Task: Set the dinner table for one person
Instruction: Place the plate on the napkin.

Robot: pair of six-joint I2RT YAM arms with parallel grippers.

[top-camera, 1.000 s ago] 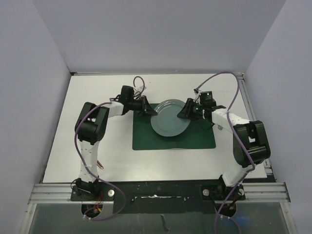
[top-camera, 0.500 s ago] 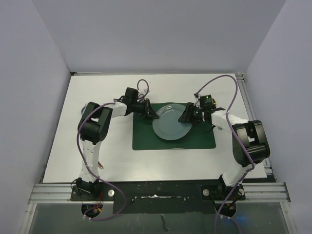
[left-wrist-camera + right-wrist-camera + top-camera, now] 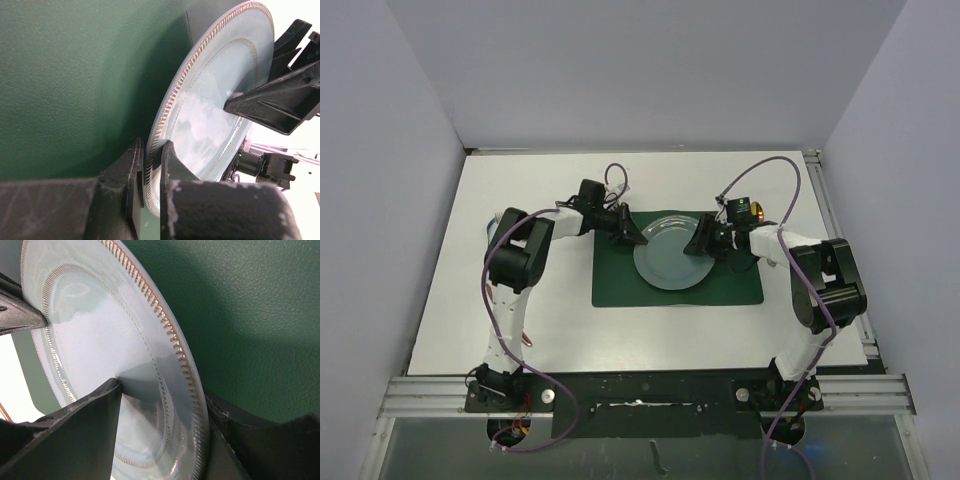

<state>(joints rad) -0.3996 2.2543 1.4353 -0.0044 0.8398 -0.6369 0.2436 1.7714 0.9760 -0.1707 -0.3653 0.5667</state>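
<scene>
A pale blue-grey plate (image 3: 672, 252) with a ribbed rim sits over the dark green placemat (image 3: 620, 288) on the white dinner table (image 3: 520, 300). My left gripper (image 3: 632, 236) is shut on the plate's left rim, one finger (image 3: 131, 170) under it and one over it. The plate (image 3: 210, 115) slants up the right part of the left wrist view above my gripper (image 3: 150, 150). My right gripper (image 3: 703, 243) is half open around the right rim. In the right wrist view, my gripper (image 3: 162, 390) straddles the plate (image 3: 100, 330), one finger (image 3: 90, 430) on its upper face and the other behind its rim.
The placemat lies at the table's centre, with white tabletop all around it. Metal rails (image 3: 840, 240) edge the table at the right and near sides. Grey walls enclose the far, left and right sides. Purple cables (image 3: 790, 170) arch over both arms.
The plate has shifted a little right and toward the near edge over the placemat, both grippers moving with it and still holding its rims.
</scene>
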